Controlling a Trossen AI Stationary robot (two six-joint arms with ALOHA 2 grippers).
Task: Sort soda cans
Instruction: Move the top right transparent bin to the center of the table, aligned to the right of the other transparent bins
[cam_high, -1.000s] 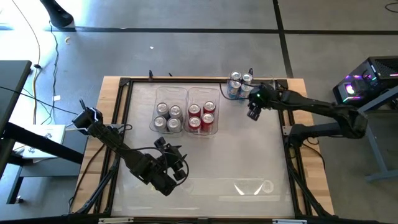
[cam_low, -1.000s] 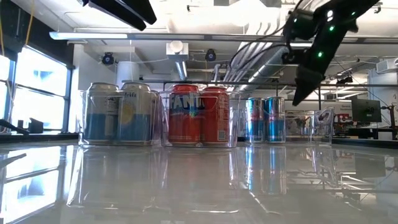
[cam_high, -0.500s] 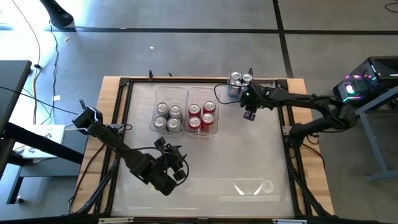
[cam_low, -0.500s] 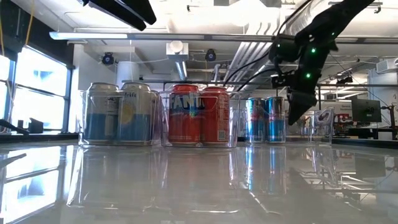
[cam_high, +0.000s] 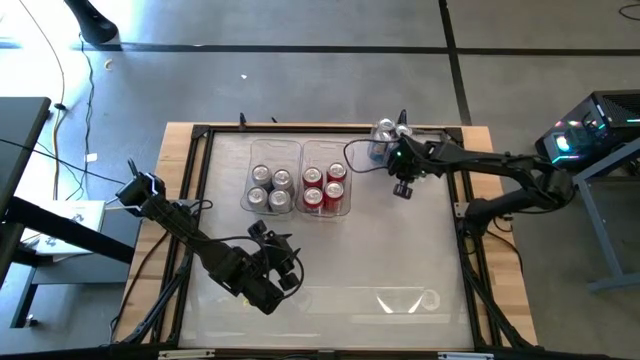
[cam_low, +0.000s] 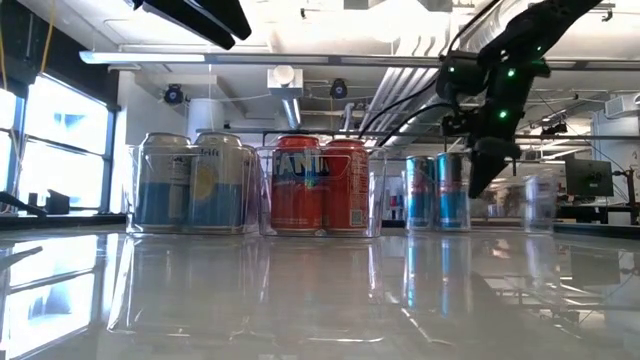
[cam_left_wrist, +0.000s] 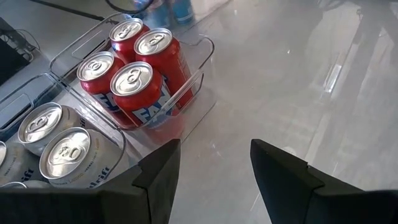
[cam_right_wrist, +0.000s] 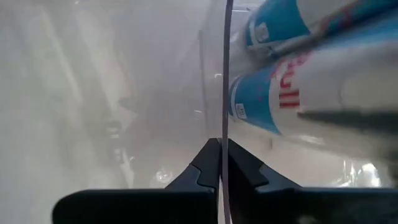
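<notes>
Right gripper (cam_right_wrist: 221, 163): we see it at the table's far right corner, fingers pinched together on the thin clear wall of a bin (cam_right_wrist: 224, 74); in the high view it sits just beside the blue cans (cam_high: 385, 133).
Blue cans: inside that bin, at the far edge near the right corner; in the right wrist view we see two blue bodies with red lettering pressed close behind the wall.
Red cans (cam_left_wrist: 134, 68): four, upright, in a clear bin (cam_left_wrist: 202, 74) at the far middle of the table.
Silver cans (cam_left_wrist: 53, 134): in the neighbouring bin (cam_high: 252, 170), touching the red bin's left side.
Left gripper (cam_left_wrist: 214, 168): over the near left part of the table, fingers apart, grasping nothing, well apart from the bins.
</notes>
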